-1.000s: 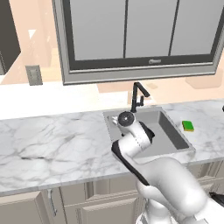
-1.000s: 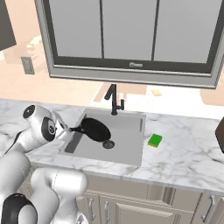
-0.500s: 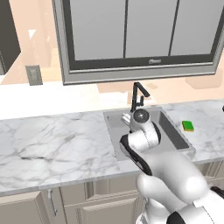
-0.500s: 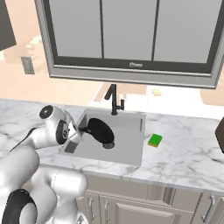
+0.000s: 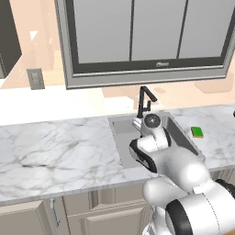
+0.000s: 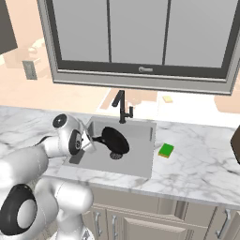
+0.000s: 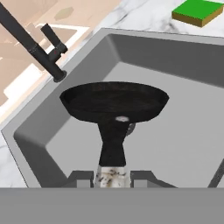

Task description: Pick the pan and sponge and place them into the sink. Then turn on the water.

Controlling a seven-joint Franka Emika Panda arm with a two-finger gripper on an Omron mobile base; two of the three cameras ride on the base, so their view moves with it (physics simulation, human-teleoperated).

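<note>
The gripper (image 7: 113,177) is clamped on the silver end of the pan (image 7: 114,101) handle, holding it over the sink (image 7: 183,131); rigid and bowl-heavy, the pan would likely tilt less if gripped nearer the bowl.

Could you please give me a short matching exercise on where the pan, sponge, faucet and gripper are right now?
Things:
1. pan
2. sponge
3. faucet
4. gripper

Places or states:
A. on the marble counter beside the sink
B. shut on the pan's handle
C. held over the sink basin
D. standing behind the basin, no water running

Pairs: 1-C, 2-A, 3-D, 4-B
</note>
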